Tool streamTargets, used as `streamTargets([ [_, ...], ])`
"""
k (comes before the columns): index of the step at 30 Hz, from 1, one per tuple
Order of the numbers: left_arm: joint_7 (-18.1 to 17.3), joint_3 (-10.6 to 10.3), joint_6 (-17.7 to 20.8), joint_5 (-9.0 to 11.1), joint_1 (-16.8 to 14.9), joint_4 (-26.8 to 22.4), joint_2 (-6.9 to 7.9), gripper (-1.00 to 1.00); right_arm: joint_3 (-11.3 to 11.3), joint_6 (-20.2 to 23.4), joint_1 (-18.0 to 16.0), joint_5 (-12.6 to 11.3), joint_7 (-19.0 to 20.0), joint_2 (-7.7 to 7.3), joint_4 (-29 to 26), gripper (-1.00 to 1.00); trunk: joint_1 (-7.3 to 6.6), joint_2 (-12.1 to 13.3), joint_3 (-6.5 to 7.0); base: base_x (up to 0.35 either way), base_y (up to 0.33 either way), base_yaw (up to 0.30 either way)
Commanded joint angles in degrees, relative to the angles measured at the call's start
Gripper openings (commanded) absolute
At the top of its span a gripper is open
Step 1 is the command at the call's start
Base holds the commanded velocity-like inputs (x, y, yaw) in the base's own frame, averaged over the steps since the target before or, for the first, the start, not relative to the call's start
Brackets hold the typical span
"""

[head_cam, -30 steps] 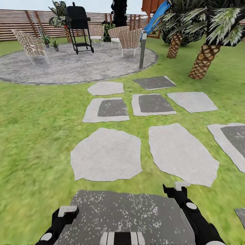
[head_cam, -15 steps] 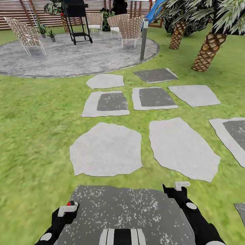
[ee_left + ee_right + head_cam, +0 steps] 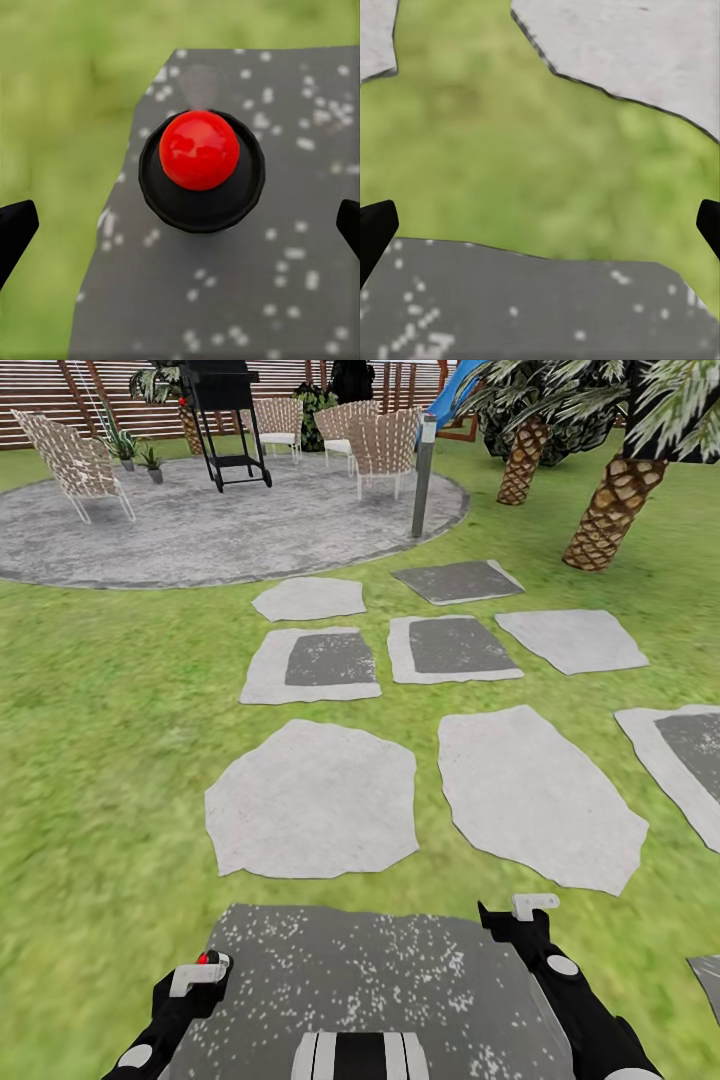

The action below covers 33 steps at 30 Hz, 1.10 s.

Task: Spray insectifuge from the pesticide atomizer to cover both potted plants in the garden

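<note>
Head view: the lawn [image 3: 100, 690] with pale stepping stones [image 3: 312, 800] runs up to the round patio [image 3: 220, 525]. Two potted plants [image 3: 138, 458] stand at its far left edge by the fence [image 3: 60, 400], near a wicker chair [image 3: 72, 460]. The left pincer [image 3: 198, 972] sits low over a dark speckled slab [image 3: 370, 970], a red dot at its tip; the right pincer [image 3: 530, 908] is opposite.

Left wrist view: the atomizer [image 3: 199, 169], red top up, stands on the slab between wide-spread fingertips [image 3: 15, 232], untouched.

Right wrist view: fingertips [image 3: 376, 229] spread wide, holding nothing, over grass.

Atomizer [image 3: 199, 169]: glossy red plastic-looking top, matt black collar. Stepping stones [image 3: 312, 798] rough, matt grey; one [image 3: 247, 262] dark, speckled. Fence [image 3: 90, 400] wood slats. Chairs [image 3: 70, 458] woven wicker.
</note>
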Motion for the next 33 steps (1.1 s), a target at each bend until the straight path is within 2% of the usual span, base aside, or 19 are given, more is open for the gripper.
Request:
streamTargets([
  [1,-0.25,0.43,-0.21,-0.28,-0.03,0.05,-0.06,1.0,-0.23,-0.02,-0.01,0.35,0.29,0.03,-0.02,1.0,-0.01,-0.01,-0.03,0.0,0.0,0.0],
  [15,-0.25,0.42,-0.22,-0.28,-0.03,0.04,-0.12,1.0,-0.26,-0.02,-0.01,0.34,0.29,0.03,-0.08,1.0,-0.01,-0.01,-0.03,0.0,0.0,0.0],
  [19,-0.25,0.46,-0.22,-0.28,-0.03,0.02,-0.12,1.0,-0.21,-0.02,-0.01,0.33,0.29,0.03,-0.1,1.0,0.09,-0.07,-0.92,0.0,0.0,0.0],
  [33,-0.25,0.44,-0.27,-0.28,-0.03,0.04,-0.12,1.0,-0.21,-0.02,-0.01,0.34,0.29,0.03,-0.1,1.0,0.09,-0.07,-0.92,0.032,0.0,0.0],
])
